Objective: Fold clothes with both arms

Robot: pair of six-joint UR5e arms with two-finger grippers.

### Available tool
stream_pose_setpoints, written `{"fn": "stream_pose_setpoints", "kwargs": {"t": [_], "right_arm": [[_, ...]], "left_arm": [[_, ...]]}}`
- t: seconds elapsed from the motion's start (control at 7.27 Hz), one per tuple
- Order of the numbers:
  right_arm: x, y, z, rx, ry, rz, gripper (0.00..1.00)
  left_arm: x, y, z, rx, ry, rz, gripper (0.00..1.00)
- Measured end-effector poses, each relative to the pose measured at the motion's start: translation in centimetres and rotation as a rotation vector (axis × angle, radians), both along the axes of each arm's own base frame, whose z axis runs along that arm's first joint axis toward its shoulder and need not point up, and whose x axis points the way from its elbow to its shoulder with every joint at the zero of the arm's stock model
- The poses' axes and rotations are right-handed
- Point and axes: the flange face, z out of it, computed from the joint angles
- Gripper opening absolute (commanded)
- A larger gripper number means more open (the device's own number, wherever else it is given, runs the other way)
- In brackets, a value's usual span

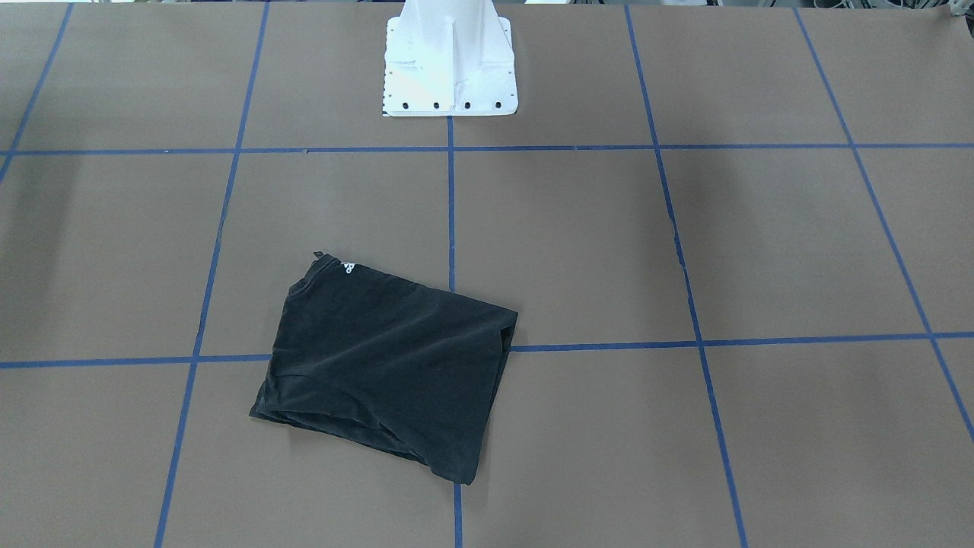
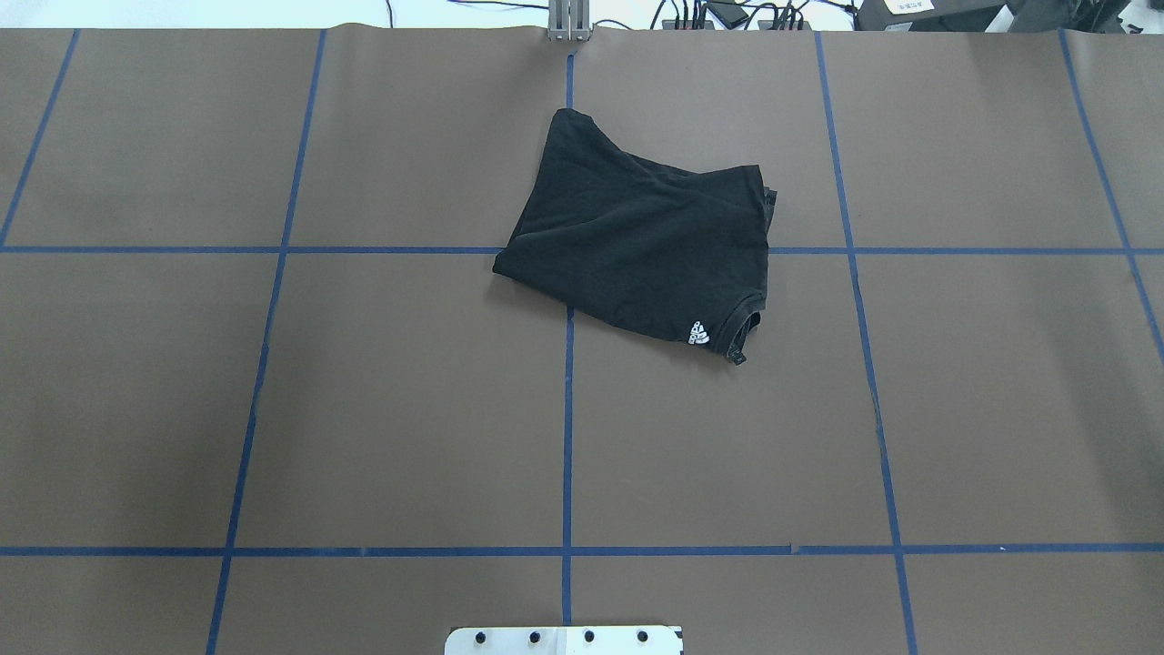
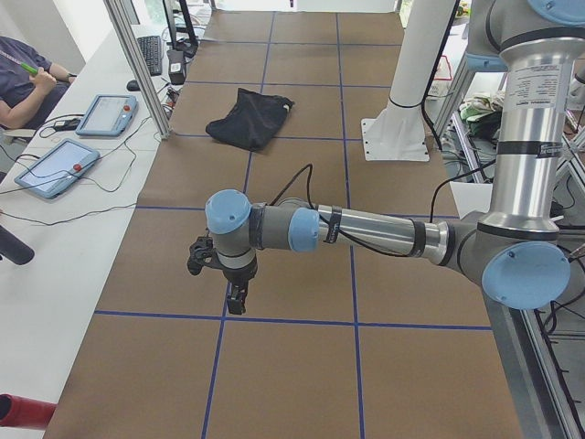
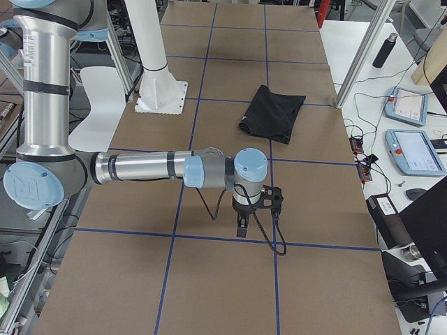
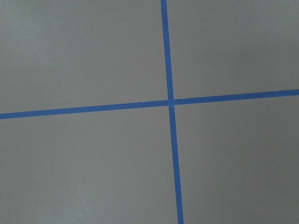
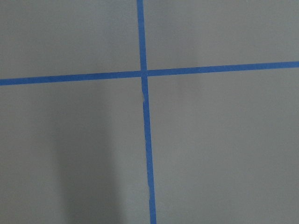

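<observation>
Overhead exterior: shirt [image 2: 641, 255] lay folded into a compact black slab on the table [image 2: 364, 409], across crossing tape [image 2: 567, 428], far side from my base [image 2: 564, 639]. My left gripper [image 3: 236, 300] and right gripper [image 4: 241, 225] hung at opposite table ends, well apart from it; fingers apart or together, I couldn't tell. Folding looked finished to me; next move, if any, called for squaring the skewed edges.

Brown table surface [image 6: 224, 149]; blue tape lines [image 6: 145, 140] cross upper centre; faint shadow [image 6: 84, 177] lower left
</observation>
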Motion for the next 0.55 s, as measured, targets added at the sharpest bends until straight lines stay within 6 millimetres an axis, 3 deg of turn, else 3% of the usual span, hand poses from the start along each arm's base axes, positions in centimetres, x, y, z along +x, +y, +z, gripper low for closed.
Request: {"fn": "stream_pose_setpoints", "kwargs": {"t": [0.55], "right_arm": [[0.0, 0.08, 0.02, -0.001, -0.001, 0.0, 1.0]], "left_arm": [[0.0, 0.0, 0.15, -0.008, 0.001, -0.005, 1.0]]}}
